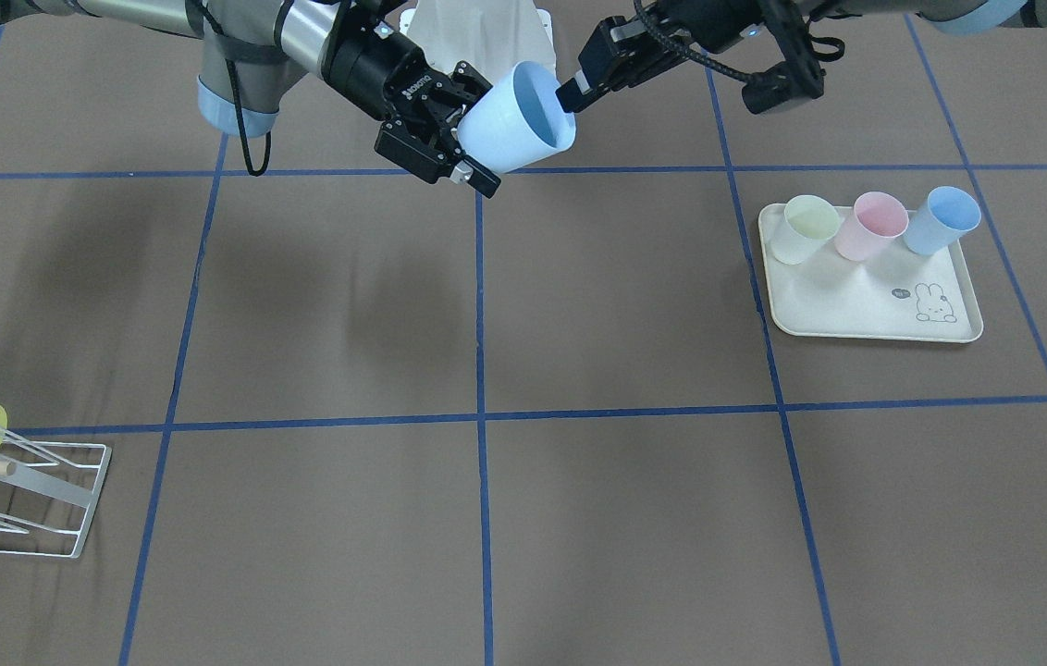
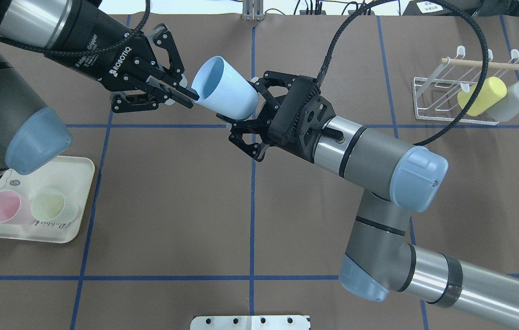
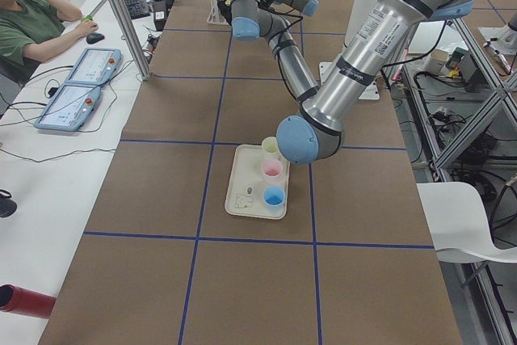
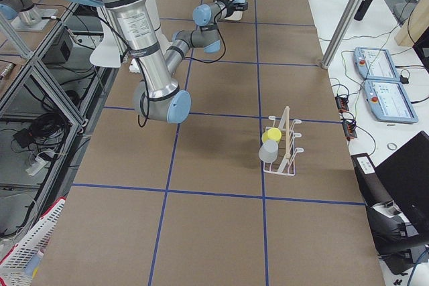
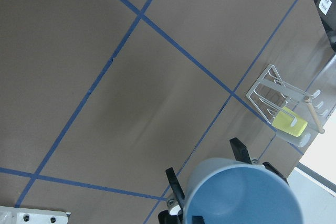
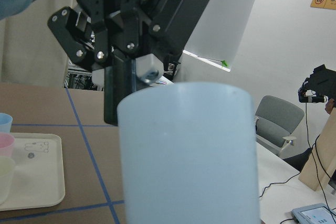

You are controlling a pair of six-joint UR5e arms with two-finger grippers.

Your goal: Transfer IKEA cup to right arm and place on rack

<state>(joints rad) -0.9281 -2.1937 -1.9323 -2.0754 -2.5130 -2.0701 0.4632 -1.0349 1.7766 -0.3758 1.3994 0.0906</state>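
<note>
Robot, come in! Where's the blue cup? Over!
Left gripper pinching rim of blue cup, midair. Right gripper around its base, jaws' hold unclear. Rack holds yellow cup, grey cup.

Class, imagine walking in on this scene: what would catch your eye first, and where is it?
A pale blue cup hangs in mid-air, its rim pinched by the left end effector while the right end effector brackets its base. Three pastel cups stand on a cream tray at the robot's left; a white rack at its right holds two more.
</note>
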